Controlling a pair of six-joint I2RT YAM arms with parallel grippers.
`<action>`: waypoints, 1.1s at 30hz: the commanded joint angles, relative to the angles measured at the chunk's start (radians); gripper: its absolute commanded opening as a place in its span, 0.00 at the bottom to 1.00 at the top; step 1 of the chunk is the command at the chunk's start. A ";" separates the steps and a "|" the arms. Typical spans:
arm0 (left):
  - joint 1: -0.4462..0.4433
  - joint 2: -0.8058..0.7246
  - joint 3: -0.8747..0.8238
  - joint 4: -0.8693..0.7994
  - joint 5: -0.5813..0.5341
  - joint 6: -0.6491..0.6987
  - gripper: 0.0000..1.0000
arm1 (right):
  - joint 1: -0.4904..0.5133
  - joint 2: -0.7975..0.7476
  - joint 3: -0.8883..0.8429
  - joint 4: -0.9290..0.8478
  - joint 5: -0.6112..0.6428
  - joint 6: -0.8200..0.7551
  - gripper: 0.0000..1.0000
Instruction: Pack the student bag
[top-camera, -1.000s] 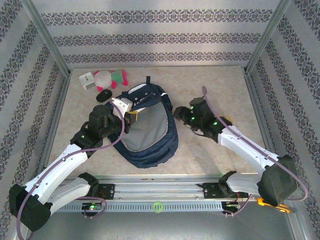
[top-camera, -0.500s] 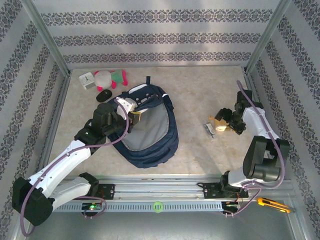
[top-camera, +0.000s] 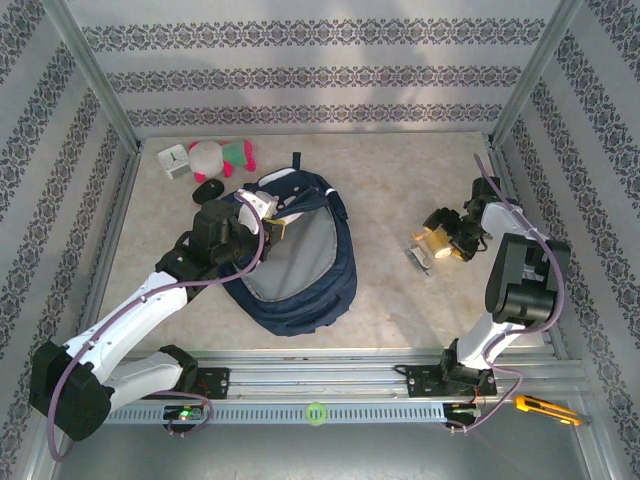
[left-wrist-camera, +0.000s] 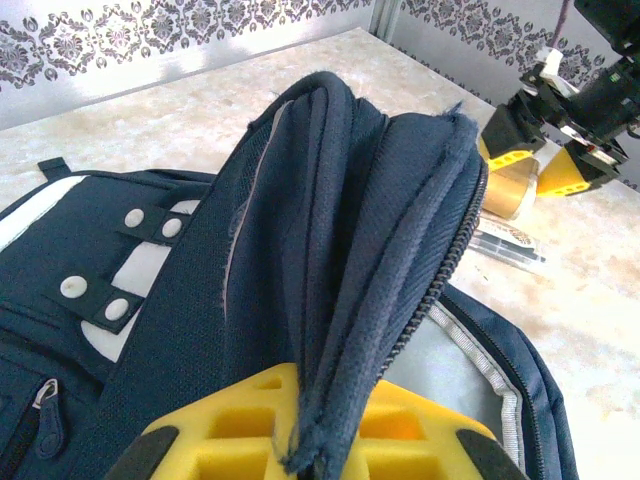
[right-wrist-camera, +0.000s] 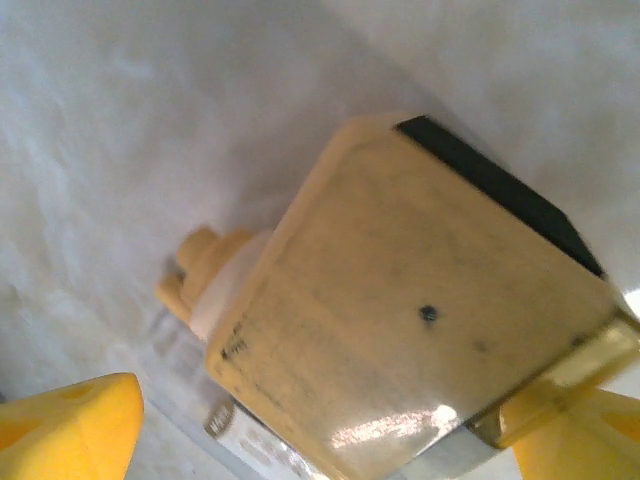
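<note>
The student bag (top-camera: 300, 262), navy with a grey inner lining, lies in the middle of the table with its main zip open. My left gripper (top-camera: 268, 228) is shut on the raised edge of the bag's opening. In the left wrist view the navy fabric and zip (left-wrist-camera: 400, 250) stand up between the yellow fingers (left-wrist-camera: 250, 430). To the right, my right gripper (top-camera: 442, 245) is open over a small amber bottle (right-wrist-camera: 420, 330). The bottle lies beside a clear flat packet (top-camera: 420, 259), with a fingertip (right-wrist-camera: 60, 420) on either side of it.
A white cube (top-camera: 173, 160), a pink and white plush toy (top-camera: 215, 155) and a black mouse (top-camera: 207, 189) sit at the back left. An orange cutter (top-camera: 545, 405) lies beyond the front rail. Patterned walls close in three sides. Bare tabletop lies between bag and right gripper.
The right arm swung away from the bag to the table's right side, and its jaws opened over the amber bottle. The left gripper kept its hold on the bag's edge, shifting slightly back.
</note>
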 joint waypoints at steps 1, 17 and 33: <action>-0.012 0.009 0.042 0.111 -0.011 0.006 0.00 | -0.006 0.030 0.086 0.015 -0.015 -0.030 0.91; -0.011 0.029 0.032 0.121 -0.005 0.024 0.00 | 0.089 0.138 0.229 -0.232 0.188 -0.150 0.92; -0.004 0.037 0.039 0.126 -0.017 0.031 0.00 | 0.125 0.255 0.364 -0.200 0.223 -0.168 0.92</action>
